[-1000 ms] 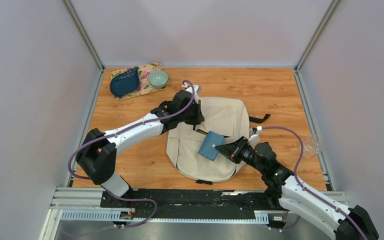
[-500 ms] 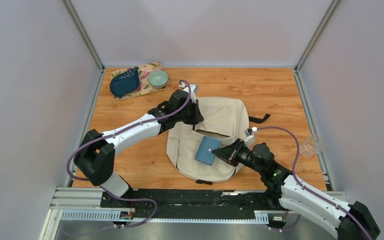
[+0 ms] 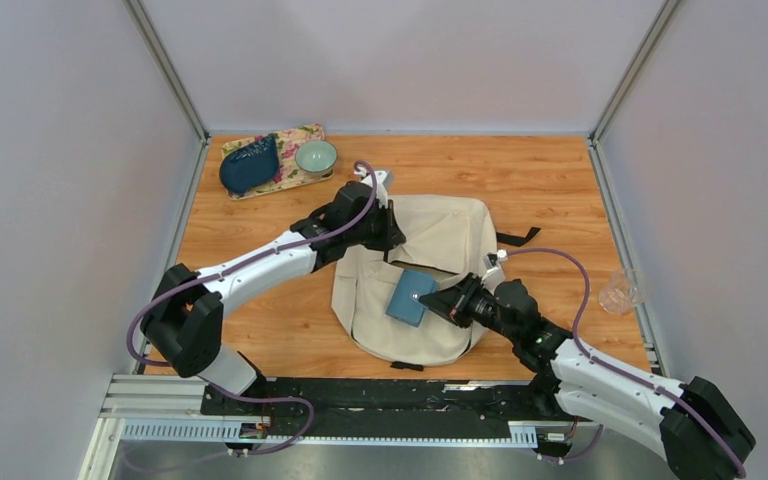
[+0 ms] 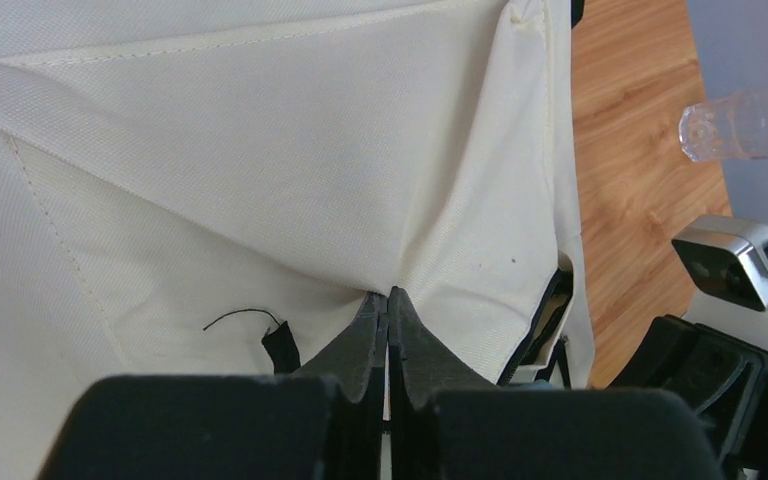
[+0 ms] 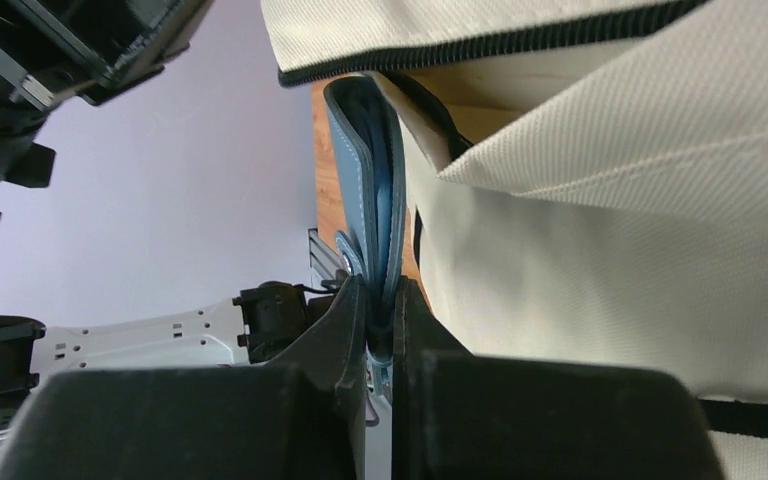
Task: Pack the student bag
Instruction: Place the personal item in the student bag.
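The cream student bag [image 3: 440,235] lies flat in the middle of the table with its front pocket unzipped. My left gripper [image 3: 392,240] is shut on a pinch of the bag's fabric [image 4: 380,250] and lifts the pocket flap. My right gripper [image 3: 440,300] is shut on a small blue wallet [image 3: 410,296], held edge-on at the mouth of the pocket. In the right wrist view the wallet [image 5: 370,190] stands upright between the fingers [image 5: 335,325], its top under the black zipper edge [image 5: 480,45].
At the back left lie a floral mat [image 3: 295,165], a dark blue pouch [image 3: 250,165] and a pale green bowl [image 3: 316,156]. A clear plastic cup [image 3: 620,292] sits by the right wall. A black strap [image 3: 520,239] sticks out right of the bag.
My right gripper has carried the wallet left and slightly back, toward the pocket opening. The left arm has shifted a little left, still pinching the fabric.
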`<state>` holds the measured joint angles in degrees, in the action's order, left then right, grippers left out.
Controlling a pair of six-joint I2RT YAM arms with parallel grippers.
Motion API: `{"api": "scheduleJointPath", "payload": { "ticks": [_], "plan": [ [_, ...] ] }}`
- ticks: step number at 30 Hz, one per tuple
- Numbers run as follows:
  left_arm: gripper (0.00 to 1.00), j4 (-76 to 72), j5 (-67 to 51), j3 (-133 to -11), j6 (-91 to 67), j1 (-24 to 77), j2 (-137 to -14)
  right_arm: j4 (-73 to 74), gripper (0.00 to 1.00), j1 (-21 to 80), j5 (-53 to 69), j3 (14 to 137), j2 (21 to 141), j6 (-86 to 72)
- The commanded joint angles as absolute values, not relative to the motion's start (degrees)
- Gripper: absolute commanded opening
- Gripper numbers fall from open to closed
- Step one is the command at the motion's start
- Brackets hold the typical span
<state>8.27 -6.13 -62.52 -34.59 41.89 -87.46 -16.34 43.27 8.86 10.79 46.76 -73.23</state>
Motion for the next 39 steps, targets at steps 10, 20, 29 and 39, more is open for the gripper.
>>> {"api": "scheduleJointPath", "payload": {
  "ticks": [10,20,29,39],
  "plan": [
    [0.00,2.0,-10.7,-59.1,-38.5,41.8,-81.5,-27.1,0.00,33.7,1.3,10.5,47.6,-74.9],
    [0.00,-4.5,-13.8,-56.0,-46.8,41.8,-80.7,-25.8,0.00,26.5,5.6,14.1,46.8,-72.2],
    [0.00,-10.3,-11.3,-48.6,-53.8,42.0,-76.8,-25.8,0.00,22.5,12.6,19.9,51.3,-68.6],
    [0.00,-12.7,-9.6,-47.3,-53.0,41.9,-76.7,-33.6,0.00,27.8,19.5,10.6,55.8,-77.2]
  ]
}}
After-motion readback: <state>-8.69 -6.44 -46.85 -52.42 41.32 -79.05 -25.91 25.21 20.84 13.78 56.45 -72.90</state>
